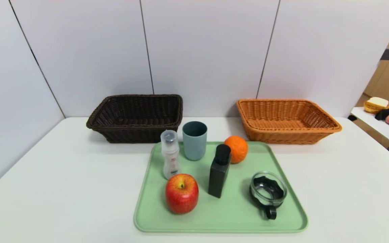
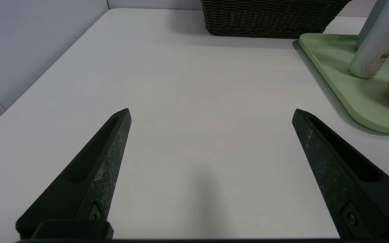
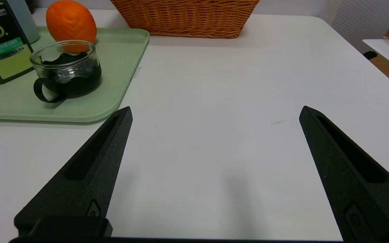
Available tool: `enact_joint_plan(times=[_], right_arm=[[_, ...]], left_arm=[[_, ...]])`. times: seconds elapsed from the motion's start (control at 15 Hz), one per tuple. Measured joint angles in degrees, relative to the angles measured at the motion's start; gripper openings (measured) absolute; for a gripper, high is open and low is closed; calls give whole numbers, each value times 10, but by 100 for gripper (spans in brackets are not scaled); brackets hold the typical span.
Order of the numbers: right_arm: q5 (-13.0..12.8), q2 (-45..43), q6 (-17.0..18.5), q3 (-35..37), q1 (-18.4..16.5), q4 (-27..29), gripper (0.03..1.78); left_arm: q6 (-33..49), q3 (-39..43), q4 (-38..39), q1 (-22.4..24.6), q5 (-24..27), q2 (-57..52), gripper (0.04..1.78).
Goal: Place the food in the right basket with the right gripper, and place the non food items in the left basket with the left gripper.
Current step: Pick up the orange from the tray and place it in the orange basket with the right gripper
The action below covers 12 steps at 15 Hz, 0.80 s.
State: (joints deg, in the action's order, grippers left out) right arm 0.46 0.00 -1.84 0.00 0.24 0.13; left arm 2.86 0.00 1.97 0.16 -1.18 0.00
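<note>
Head view shows the white table (image 1: 333, 189) with nothing sorted yet: the left basket (image 1: 137, 116) and the right basket (image 1: 287, 118) stand at the back, apparently with nothing in them, and every item sits on the green tray (image 1: 221, 216) in front of and between them. Judgement: the task is at its opening step, neither arm having approached anything. On the tray, the apple (image 1: 182, 193) sits at the near left, the black bottle (image 1: 219, 170) upright at centre, the teal cup (image 1: 194, 140) at the back, the orange (image 1: 236, 149) at the back right just behind the black bottle, the clear dish (image 1: 268, 190) with its black insert and handle at the near right, and the clear plastic bottle (image 1: 170, 154) upright beside the cup and just behind the apple. The left gripper (image 2: 211, 113) hovers low over bare table to the left of the tray, fingers spread wide and grasping nothing; the right gripper (image 3: 214, 111) hovers likewise to the right of the tray, fingers released. Likely next move: the right gripper reaches for food. The orange is nearer the right basket, but the dish stands between it and the gripper, so an approach from above seems prudent. The plastic bottle, tall and narrow, may tip if the apple is nudged. A side table (image 1: 380, 126) with unrelated items stands well apart at far right.
</note>
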Motion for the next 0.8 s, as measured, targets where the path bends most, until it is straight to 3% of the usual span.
enact_joint_plan(times=[0.47, 0.6, 0.8], right_arm=[[-2, 1, 14, -22, 0, 8, 171], [15, 17, 20, -98, 0, 54, 171], [50, 99, 64, -278, 3, 182, 171]], left_arm=[[2, -20, -5, 0, 0, 0, 169], [1, -83, -44, 0, 5, 5, 169], [2, -215, -155, 0, 20, 42, 169]])
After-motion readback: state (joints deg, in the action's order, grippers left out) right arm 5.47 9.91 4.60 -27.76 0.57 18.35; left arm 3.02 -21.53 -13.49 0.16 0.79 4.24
